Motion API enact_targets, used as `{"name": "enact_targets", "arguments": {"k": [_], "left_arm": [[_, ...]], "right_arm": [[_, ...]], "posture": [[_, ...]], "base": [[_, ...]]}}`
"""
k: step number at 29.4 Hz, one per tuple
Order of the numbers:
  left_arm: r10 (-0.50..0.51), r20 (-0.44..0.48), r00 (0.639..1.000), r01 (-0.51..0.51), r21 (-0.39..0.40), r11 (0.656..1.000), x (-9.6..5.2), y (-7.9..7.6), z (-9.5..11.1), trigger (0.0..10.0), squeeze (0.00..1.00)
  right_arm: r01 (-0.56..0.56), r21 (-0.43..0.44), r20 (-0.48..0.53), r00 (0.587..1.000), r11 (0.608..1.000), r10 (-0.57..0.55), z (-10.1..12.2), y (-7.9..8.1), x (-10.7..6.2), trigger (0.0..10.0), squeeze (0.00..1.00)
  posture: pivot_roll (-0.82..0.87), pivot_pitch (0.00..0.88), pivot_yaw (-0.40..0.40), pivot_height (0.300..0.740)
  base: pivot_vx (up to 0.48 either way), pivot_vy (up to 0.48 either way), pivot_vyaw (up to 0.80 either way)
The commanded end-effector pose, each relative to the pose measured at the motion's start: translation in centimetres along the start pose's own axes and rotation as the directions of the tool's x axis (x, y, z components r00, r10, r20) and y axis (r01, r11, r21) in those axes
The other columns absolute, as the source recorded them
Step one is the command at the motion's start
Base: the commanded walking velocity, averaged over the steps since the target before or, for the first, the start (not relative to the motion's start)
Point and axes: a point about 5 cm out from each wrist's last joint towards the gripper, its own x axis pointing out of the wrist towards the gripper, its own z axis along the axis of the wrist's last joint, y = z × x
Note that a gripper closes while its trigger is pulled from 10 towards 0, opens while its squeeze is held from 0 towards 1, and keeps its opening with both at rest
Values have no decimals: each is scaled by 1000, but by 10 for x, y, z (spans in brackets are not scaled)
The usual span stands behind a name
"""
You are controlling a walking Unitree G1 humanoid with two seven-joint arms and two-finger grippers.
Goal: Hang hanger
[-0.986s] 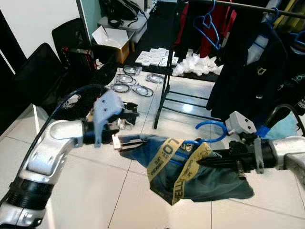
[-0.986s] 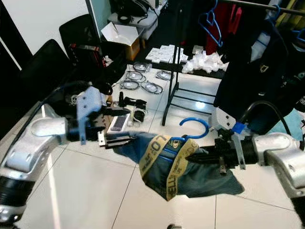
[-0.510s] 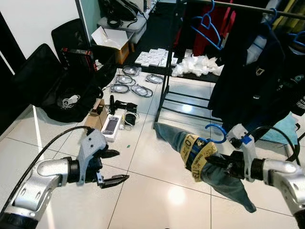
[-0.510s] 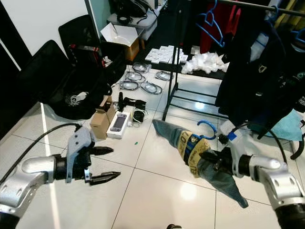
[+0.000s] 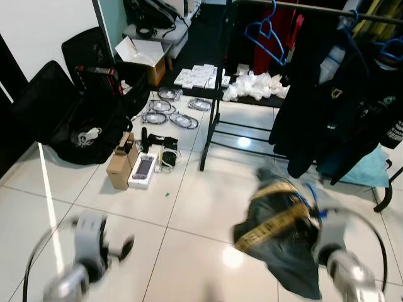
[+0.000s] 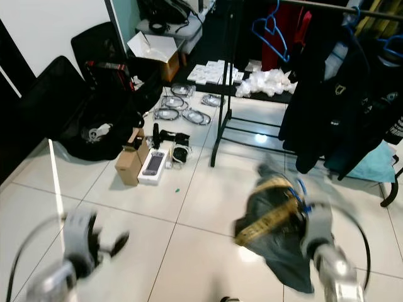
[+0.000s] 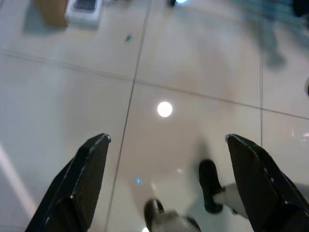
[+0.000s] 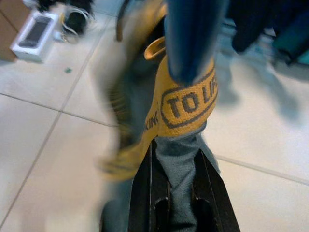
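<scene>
A grey-blue garment point(image 5: 277, 229) with a yellow lettered band point(image 8: 186, 104) hangs low over the floor at the right on a blue hanger point(image 5: 311, 194), all motion-blurred. My right gripper point(image 8: 175, 162) is shut on the garment's cloth from below; in the eye views it is a blur point(image 5: 318, 234) at the garment's right side. My left gripper point(image 7: 166, 140) is wide open and holds nothing, low at the left point(image 5: 119, 248) over bare tiles. The clothes rail point(image 5: 315, 7) runs across the top right, carrying an empty blue hanger point(image 5: 267, 31) and dark clothes point(image 5: 334, 94).
A black rack post point(image 5: 214, 94) stands mid-floor with white packets point(image 5: 255, 85) behind it. Boxes point(image 5: 129, 168), coiled cables point(image 5: 170, 116) and black bags point(image 5: 75, 126) lie at the left. Open tiles stretch between my arms.
My left gripper has let go of the garment and dropped to the lower left, open. The right arm has swung lower with the garment, which now hangs bunched.
</scene>
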Motion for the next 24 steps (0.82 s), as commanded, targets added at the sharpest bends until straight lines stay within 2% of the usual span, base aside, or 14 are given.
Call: {"name": "enact_targets", "arguments": {"k": [1,4,6,12,14,20,24], "left_arm": [[56,72,996,-55,-10,998,-7,-1,5,10000,0],[79,78,994,-77,-25,997,-14,-1,-4,10000,0],[70,76,995,-68,-27,997,-16,-2,-9,10000,0],[30,108,994,-26,-37,999,-13,-6,-11,10000,0],[15,105,994,-12,-27,1000,-11,-7,-11,10000,0],[33,96,995,-29,-37,999,-6,-5,-12,10000,0],[35,103,994,-31,-36,999,0,-3,-10,10000,0]], "right_arm": [[51,18,36,998,999,-52,-5,0,-6,10000,0],[92,38,8,996,995,-93,-18,-1,-11,10000,0],[107,36,19,994,994,-108,-17,-2,-11,10000,0],[135,78,48,989,988,-139,-16,-4,-6,10000,0],[158,94,45,986,983,-162,-18,-3,-4,10000,0],[173,60,60,982,983,-177,-17,-2,-3,10000,0],[173,28,76,982,985,-174,-13,-2,0,10000,0]], "posture": [[-34,167,-3,740],[-35,167,0,740],[-35,171,6,740],[-31,170,4,740],[-36,175,7,740],[-45,172,13,740],[-49,166,16,740]], "base": [[255,0,0],[309,0,0],[336,0,0],[376,0,0],[352,0,-609],[374,0,-750],[392,0,0]]}}
